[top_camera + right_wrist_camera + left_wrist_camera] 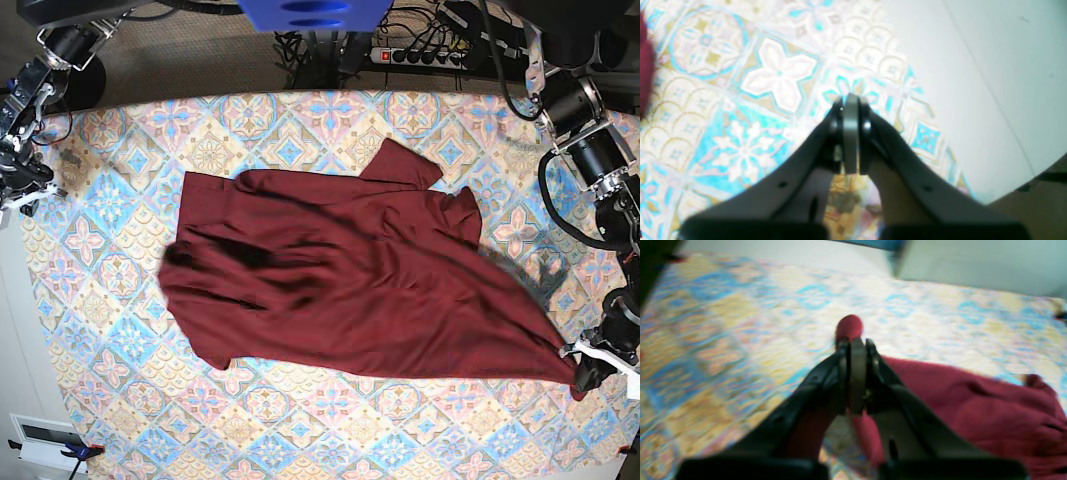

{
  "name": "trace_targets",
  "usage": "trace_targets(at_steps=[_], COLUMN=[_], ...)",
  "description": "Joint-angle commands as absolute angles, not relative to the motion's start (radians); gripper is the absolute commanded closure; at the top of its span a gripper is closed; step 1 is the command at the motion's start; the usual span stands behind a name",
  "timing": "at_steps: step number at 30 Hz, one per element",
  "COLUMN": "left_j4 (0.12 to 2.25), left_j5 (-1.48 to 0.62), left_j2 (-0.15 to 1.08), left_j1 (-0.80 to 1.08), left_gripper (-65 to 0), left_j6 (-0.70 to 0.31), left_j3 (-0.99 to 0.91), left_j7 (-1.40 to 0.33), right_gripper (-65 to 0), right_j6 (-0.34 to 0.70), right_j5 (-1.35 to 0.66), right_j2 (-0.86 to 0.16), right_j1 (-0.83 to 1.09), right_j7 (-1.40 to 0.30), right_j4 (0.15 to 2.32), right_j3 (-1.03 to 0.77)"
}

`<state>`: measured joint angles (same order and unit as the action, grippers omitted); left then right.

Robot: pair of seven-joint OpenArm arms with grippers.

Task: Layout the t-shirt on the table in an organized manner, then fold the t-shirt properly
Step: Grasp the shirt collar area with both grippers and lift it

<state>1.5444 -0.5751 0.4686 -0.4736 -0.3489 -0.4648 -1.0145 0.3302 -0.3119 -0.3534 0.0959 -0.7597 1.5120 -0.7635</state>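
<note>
The dark maroon t-shirt lies spread across the middle of the patterned table, wrinkled, with one sleeve folded up at the back. My left gripper is at the table's near right, shut on the shirt's stretched-out corner. In the left wrist view, a tuft of fabric pokes past the closed left gripper, and the rest of the shirt trails to the right. My right gripper is shut with nothing in it, over the table near its left edge. In the base view, the right gripper is far from the shirt.
A power strip and cables lie beyond the table's far edge, beside a blue mount. A small white device sits off the near left corner. White floor runs along the table's edge by my right gripper.
</note>
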Motion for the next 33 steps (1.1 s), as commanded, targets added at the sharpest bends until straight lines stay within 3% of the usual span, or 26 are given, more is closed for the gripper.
trace_targets(at_steps=[1, 6, 10, 14, 17, 22, 28, 33], left_j4=[1.560, 1.595, 1.616, 1.547, 1.480, 1.372, 1.317, 1.330], left_j5=[-0.599, -0.596, -0.591, -0.533, -0.417, -0.266, -0.245, -0.315], left_j2=[0.478, 0.479, 0.479, 0.486, 0.501, 0.501, 0.501, 0.499], left_j1=[-0.498, -0.398, -0.329, -0.329, -0.329, -0.367, -0.381, -0.352], left_gripper=[0.0, 0.0, 0.0, 0.0, 0.0, -0.8, -16.4, -28.2], left_j6=[-0.354, -0.355, -0.355, -0.351, -0.351, -0.349, -0.349, -0.349], left_j3=[-0.470, -0.464, -0.466, -0.473, -0.463, -0.453, -0.453, -0.453], left_j7=[-0.998, -1.041, -1.038, -0.970, -0.839, -0.782, -0.788, -0.835], right_gripper=[0.0, 0.0, 0.0, 0.0, 0.0, -2.9, -15.8, -17.0], right_j6=[0.334, 0.334, 0.470, 0.581, 0.611, 0.616, 0.616, 0.611], right_j5=[-0.320, -0.321, -0.344, -0.372, -0.372, -0.372, -0.372, -0.371], right_j2=[-0.378, -0.378, -0.374, -0.374, -0.375, -0.378, -0.378, -0.378], right_j1=[0.084, 0.093, 0.173, 0.222, 0.248, 0.255, 0.297, 0.292], right_j7=[-0.736, -0.740, -0.791, -0.796, -0.796, -0.797, -0.799, -0.799], right_j4=[1.534, 1.623, 1.692, 1.784, 1.857, 1.913, 1.925, 1.937], right_j3=[-0.768, -0.762, -0.739, -0.573, -0.406, -0.220, -0.079, -0.001])
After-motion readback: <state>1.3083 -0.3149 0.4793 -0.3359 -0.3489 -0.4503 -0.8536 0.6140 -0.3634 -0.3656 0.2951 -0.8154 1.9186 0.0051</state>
